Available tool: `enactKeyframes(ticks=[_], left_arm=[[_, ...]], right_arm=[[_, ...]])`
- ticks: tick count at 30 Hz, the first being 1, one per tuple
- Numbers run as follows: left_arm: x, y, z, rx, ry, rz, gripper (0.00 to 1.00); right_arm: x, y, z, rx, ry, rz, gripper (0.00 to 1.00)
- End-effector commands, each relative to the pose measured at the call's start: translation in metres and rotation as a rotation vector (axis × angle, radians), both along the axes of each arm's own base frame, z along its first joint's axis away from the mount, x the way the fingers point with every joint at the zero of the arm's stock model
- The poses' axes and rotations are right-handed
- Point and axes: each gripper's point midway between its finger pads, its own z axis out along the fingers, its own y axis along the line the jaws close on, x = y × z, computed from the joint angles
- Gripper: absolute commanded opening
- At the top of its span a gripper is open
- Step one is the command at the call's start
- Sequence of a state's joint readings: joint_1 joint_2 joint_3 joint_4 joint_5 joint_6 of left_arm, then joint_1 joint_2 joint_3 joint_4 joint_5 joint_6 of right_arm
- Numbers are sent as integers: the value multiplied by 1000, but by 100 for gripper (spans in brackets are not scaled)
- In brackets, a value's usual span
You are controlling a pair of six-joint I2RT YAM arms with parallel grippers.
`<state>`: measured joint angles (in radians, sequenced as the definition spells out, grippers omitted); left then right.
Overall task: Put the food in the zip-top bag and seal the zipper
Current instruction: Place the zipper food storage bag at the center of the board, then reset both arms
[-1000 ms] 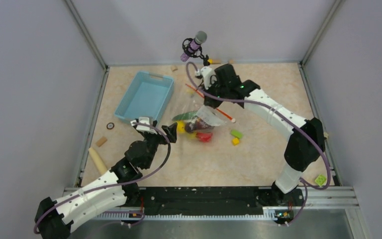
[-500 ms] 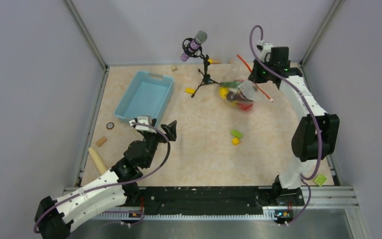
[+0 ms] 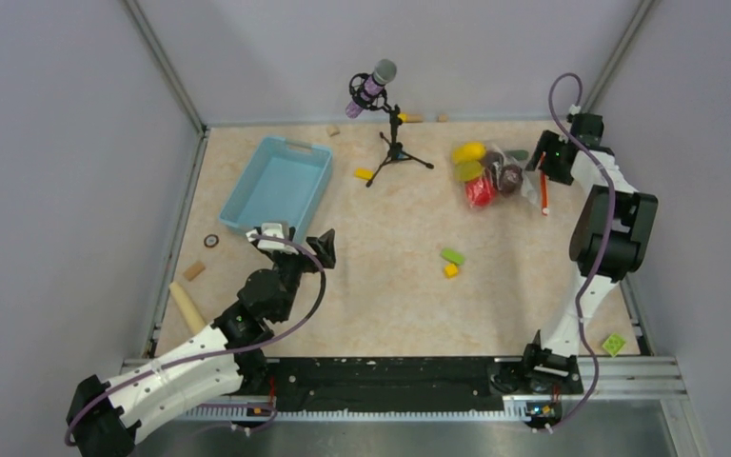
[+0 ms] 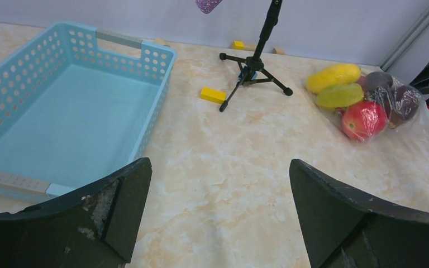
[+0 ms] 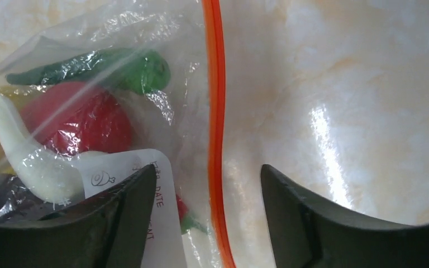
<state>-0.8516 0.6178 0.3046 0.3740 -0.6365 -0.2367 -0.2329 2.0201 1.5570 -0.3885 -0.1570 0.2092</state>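
The clear zip-top bag (image 3: 501, 175) lies on the table at the back right, with the food inside: a yellow piece (image 3: 468, 151), a red tomato (image 3: 479, 191) and a dark brown piece (image 3: 509, 177). Its orange-red zipper (image 3: 542, 187) runs along the right edge. My right gripper (image 3: 544, 160) hovers over that edge. In the right wrist view its jaws (image 5: 208, 170) stand open on either side of the zipper (image 5: 215, 111), beside the whitish label (image 5: 159, 195), a green piece (image 5: 117, 67) and the tomato (image 5: 78, 125). My left gripper (image 3: 324, 249) is open and empty, left of centre (image 4: 219, 164).
A light-blue basket (image 3: 278, 186) stands at the back left. A microphone on a tripod (image 3: 392, 143) is at the back centre, with a yellow block (image 3: 364, 173) beside it. Small green (image 3: 452, 255) and yellow (image 3: 450, 270) blocks lie mid-table. Wooden pieces (image 3: 187, 307) lie along the left edge.
My right arm swung the bag from the table's middle to the back right, set it down and opened its jaws. The left arm stayed still.
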Motion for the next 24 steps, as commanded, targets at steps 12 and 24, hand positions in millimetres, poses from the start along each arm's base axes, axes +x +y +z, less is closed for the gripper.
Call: enactKeyframes(ticks=[12, 24], left_arm=[[9, 32, 23, -94, -1, 212, 98], [62, 46, 5, -114, 350, 305, 98]], right_arm=[[-54, 5, 220, -134, -553, -96, 98], [-121, 41, 271, -156, -769, 43, 99]])
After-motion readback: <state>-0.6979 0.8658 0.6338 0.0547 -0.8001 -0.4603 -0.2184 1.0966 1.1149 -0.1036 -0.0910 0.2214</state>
